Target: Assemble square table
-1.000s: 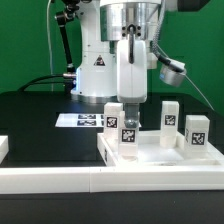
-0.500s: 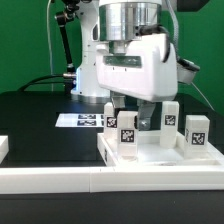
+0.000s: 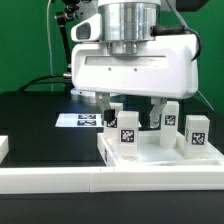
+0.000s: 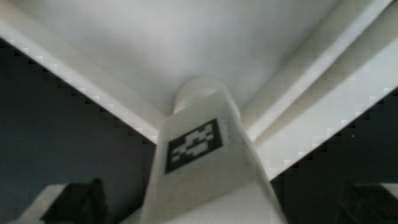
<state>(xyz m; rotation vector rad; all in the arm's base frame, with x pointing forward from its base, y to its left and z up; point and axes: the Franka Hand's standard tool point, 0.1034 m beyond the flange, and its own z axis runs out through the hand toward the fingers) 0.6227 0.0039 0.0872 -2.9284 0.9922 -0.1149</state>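
Note:
The white square tabletop point(image 3: 160, 158) lies at the exterior view's front right, raised rim up. Several white tagged legs stand on it: one at the front point(image 3: 128, 133), one behind it point(image 3: 112, 113), and two on the exterior view's right point(image 3: 170, 115) point(image 3: 196, 131). My gripper point(image 3: 133, 116) hangs broadside just above the tabletop, open, with a finger point(image 3: 156, 115) on each side of the front leg's upper part. In the wrist view a tagged leg point(image 4: 210, 140) rises between my dark fingers point(image 4: 80, 203), apart from both, with the tabletop point(image 4: 178, 45) behind it. My gripper point(image 4: 222, 208) holds nothing.
A long white border rail point(image 3: 90, 185) runs along the front edge. The marker board point(image 3: 80, 120) lies flat on the black table behind the tabletop. A small white block point(image 3: 3, 148) sits at the exterior view's left edge. The robot base point(image 3: 95, 65) stands behind.
The gripper has turned about its vertical axis from edge-on to broadside over the same spot. The legs and tabletop have not moved.

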